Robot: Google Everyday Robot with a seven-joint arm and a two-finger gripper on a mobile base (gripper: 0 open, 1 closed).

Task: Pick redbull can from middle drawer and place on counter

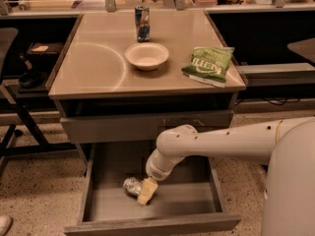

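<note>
The redbull can (131, 185), small, silvery and dented, lies on its side on the grey floor of the open middle drawer (192, 203), left of centre. My gripper (146, 192) reaches down into the drawer from the right on a thick white arm (216, 142). It sits right against the can's right end and covers part of it. The glossy beige counter (93, 63) is above, with a faint circular sheen mark on its left half.
On the counter stand a tall blue and silver can (142, 22), a white bowl (146, 56) and a green chip bag (208, 64). A shut grey drawer front (108, 128) is just above the arm. A black chair (12, 77) stands at left and dark desks at right.
</note>
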